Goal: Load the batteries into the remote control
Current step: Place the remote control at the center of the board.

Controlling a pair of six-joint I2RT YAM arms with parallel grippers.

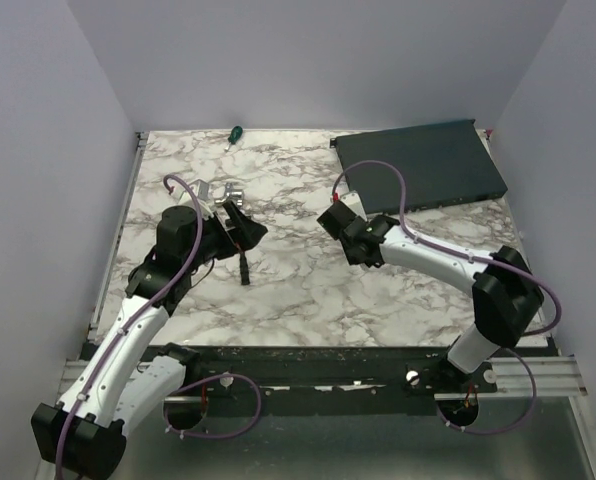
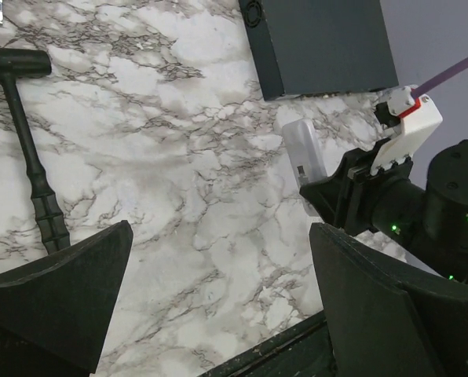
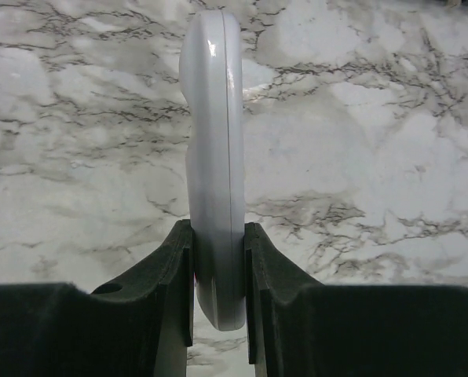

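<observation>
The remote control (image 3: 213, 141) is a slim white bar, held edge-on above the marble table (image 1: 308, 290). My right gripper (image 3: 218, 263) is shut on its lower end. From above, the remote control (image 1: 346, 204) is all but hidden under my right gripper (image 1: 342, 216), mid-table. In the left wrist view the remote control (image 2: 304, 152) sticks up out of my right gripper (image 2: 345, 187). My left gripper (image 2: 221, 236) stands wide open with only bare marble between its fingers; from above, my left gripper (image 1: 246, 226) is left of centre. No batteries are in view.
A black T-handled tool (image 1: 245, 264) lies just below the left gripper; the tool (image 2: 31, 157) also shows in the left wrist view. A silver bracket (image 1: 218, 190) lies behind it. A green-handled screwdriver (image 1: 234, 133) is at the far edge. A large dark flat box (image 1: 420, 166) fills the far right.
</observation>
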